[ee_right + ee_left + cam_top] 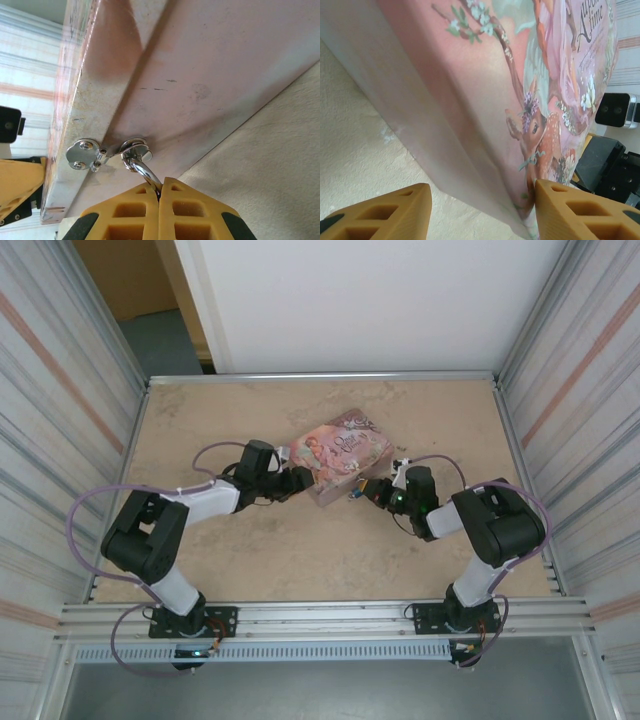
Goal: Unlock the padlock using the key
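Observation:
The pink illustrated tin (340,452) lies mid-table, tilted. A thin silvery shackle (142,170) of the padlock runs through the metal hasp (82,152) on the tin's side (200,75). My right gripper (160,186) is shut on that shackle; the blue body shows by the fingertips from above. From above, the right gripper (362,489) sits at the tin's near right corner. My left gripper (482,192) is open astride the tin's near edge (485,90), its right finger (560,205) touching the lid and its left finger apart from the side. From above, the left gripper (303,480) meets the tin's left side. The key is hidden.
The beige table (300,550) is walled by striped fabric curtains (60,390) on both sides and a white wall behind. An aluminium rail (330,615) runs along the near edge. Cables loop from both arms.

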